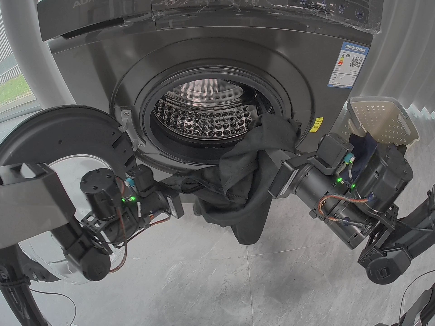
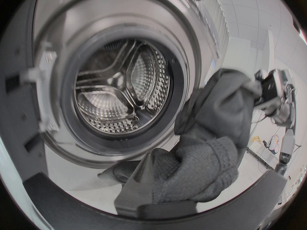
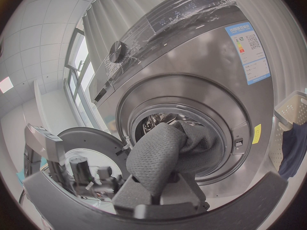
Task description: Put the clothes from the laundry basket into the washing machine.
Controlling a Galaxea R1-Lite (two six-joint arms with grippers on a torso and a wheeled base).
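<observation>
At the washing machine drum [image 1: 204, 114], left tool [image 2: 153, 189] and right tool [image 3: 156, 189] both clamp the dark garment [image 1: 240, 182]; best lift its hanging end clear, then push deep.

Grey tiled floor [image 1: 204, 277], white curtains [image 1: 403, 46], bright window [image 3: 79, 55].

Right fingers [image 3: 131, 194] clamp a grey garment [image 3: 160, 157]; washing machine [image 3: 198, 71] door [image 3: 86, 138] open.

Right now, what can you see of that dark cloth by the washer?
The dark grey garment looks like soft knit cloth, crumpled. It hangs between the left gripper and the right gripper, both clamped on it. Its upper end lies at the drum opening's rim; its lowest fold dangles toward the floor.
</observation>
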